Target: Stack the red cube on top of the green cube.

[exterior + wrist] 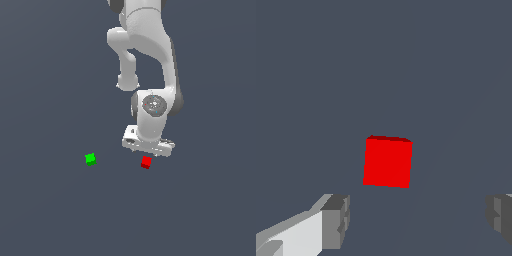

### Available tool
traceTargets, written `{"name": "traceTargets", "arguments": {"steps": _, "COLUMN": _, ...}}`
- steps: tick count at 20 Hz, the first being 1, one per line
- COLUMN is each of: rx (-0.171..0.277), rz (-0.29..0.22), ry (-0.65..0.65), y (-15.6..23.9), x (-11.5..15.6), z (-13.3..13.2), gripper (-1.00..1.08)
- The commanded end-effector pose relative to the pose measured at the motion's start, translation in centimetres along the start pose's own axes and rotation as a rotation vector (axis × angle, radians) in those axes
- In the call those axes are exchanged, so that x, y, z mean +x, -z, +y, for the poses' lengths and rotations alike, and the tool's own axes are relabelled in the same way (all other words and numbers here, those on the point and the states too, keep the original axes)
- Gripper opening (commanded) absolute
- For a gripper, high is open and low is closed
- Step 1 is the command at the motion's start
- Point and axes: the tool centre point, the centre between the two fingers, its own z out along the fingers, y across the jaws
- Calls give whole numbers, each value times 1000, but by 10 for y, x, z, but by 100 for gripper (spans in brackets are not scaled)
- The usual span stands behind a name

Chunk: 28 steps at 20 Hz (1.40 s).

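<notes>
A: How does the tiny bright red plain cube (387, 162) lie?
B: Flat on the grey surface (50, 215), slightly turned, no long axis, below the arm.
A: The claw (418, 220)?
B: Wide open, empty, touching nothing.

Small bright red plain cube (146, 162) (387, 162): solid red, slightly darker along one edge face. Small bright green plain cube (90, 159): uniform green, no pattern. White robot arm (150, 75), grey at joints. Grey fingertips (336, 221). Ground surface (50, 215): flat dark slate-grey, unpatterned.
</notes>
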Motion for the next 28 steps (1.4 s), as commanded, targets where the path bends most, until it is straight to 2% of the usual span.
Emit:
{"name": "traceTargets", "arguments": {"steps": 1, "rx": -1, "rz": 7, "ry": -31, "y": -5, "x": 6, "z": -7, "gripper": 100}}
{"name": "traceTargets", "arguments": {"steps": 16, "rx": -2, "rz": 14, "ry": -75, "y": -17, "x": 15, "z": -17, "gripper": 100}}
{"name": "traceTargets", "arguments": {"steps": 28, "rx": -2, "rz": 15, "ry": -77, "y": -63, "x": 15, "z": -16, "gripper": 100}}
